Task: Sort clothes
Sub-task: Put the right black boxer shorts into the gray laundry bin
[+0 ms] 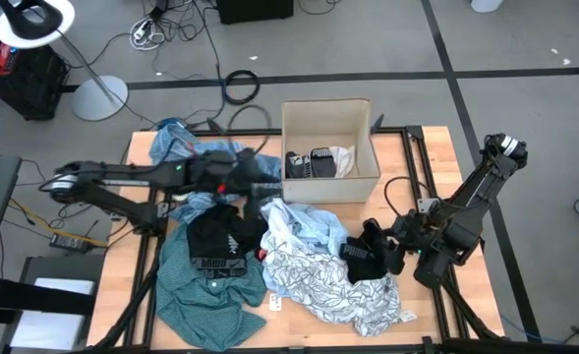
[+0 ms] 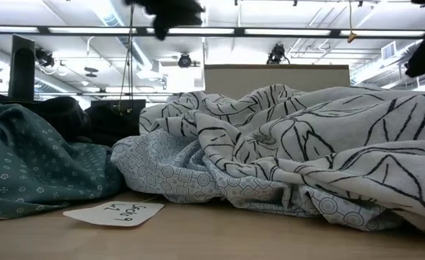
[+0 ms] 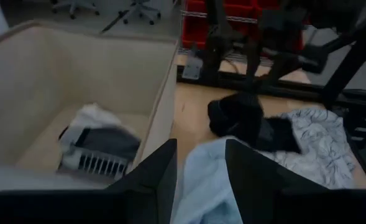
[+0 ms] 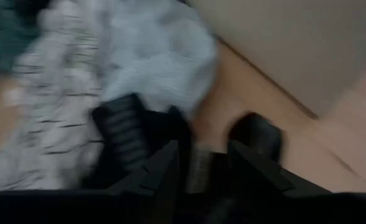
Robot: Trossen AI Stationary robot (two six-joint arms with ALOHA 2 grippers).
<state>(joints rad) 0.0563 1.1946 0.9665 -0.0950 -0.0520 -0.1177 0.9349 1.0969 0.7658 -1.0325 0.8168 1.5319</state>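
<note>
My left gripper hangs open and empty beside the cardboard box's left wall, above the pale blue shirt, which shows between its fingers in the left wrist view. My right gripper is part open at a small black garment at the right edge of the white-grey patterned cloth. A teal shirt lies at the near left with another black garment on it. A blue striped cloth lies at the far left. White and black-striped pieces lie in the box. My right gripper has its two fingers apart at the small black garment, coming slantwise from the table's right and above. The wrist view is blurred, so which part it is at does not show. The garment spreads ahead of the fingers over the patterned cloth.
A small red piece lies between the black garment and the patterned cloth. A paper tag lies on the table near the front edge. Black frame rails run along the table's sides. Bare wood shows to the right of the box.
</note>
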